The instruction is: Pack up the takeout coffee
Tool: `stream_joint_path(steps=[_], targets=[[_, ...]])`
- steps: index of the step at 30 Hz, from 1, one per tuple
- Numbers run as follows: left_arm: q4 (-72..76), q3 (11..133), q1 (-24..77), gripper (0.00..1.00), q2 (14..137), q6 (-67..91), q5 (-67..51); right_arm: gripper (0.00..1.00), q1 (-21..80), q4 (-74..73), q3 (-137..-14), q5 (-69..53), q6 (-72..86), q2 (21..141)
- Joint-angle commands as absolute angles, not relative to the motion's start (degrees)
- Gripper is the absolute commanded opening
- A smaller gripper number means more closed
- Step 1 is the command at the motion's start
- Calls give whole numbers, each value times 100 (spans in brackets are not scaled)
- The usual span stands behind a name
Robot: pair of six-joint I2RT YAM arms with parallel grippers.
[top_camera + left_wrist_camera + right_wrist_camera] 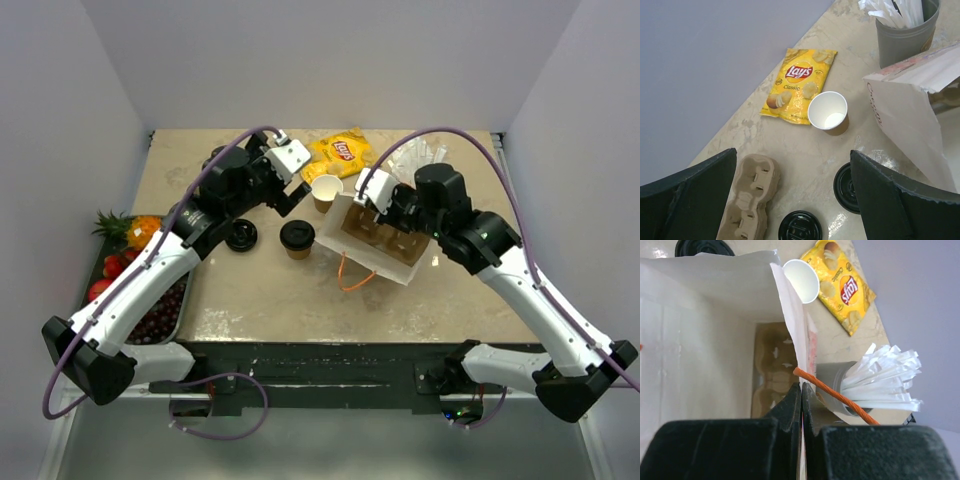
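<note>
An open tan paper cup (pixel 326 191) with a white inside stands upright beside the white paper bag (pixel 385 262); it also shows in the left wrist view (pixel 828 112) and the right wrist view (pixel 801 280). A second tan cup with its black lid on (pixel 297 238) stands in front of it. A loose black lid (pixel 241 235) lies to the left, also in the left wrist view (pixel 800 226). My left gripper (pixel 292 198) is open and empty (pixel 793 160), above the lids, short of the open cup. My right gripper (pixel 372 200) is shut on the bag's edge (pixel 801 390).
A pulp carrier (pixel 772 370) lies inside the bag; another (pixel 747 200) lies on the table. A chips bag (pixel 340 152) and a grey cup of straws (pixel 905 30) are at the back. A fruit tray (pixel 170 322) is at the left. The bag's orange handle (pixel 835 396) hangs loose.
</note>
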State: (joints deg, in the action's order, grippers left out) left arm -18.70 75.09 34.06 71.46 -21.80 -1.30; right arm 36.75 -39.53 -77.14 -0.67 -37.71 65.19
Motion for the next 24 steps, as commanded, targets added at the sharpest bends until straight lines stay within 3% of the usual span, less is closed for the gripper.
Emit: stream_joint_path(steps=[1, 10, 24], targets=[[-1696, 7427, 3349, 100, 6935, -2048, -229, 0, 3726, -3594, -7462, -218, -3841, 6416], [-1740, 7427, 3313, 100, 6926, -1969, -290, 0, 3929, -3726, -6952, -668, -3577, 6231], [-2969, 7645, 3252, 100, 7285, -1697, -510, 0, 3911, -5097, -8797, -659, -2461, 6644]])
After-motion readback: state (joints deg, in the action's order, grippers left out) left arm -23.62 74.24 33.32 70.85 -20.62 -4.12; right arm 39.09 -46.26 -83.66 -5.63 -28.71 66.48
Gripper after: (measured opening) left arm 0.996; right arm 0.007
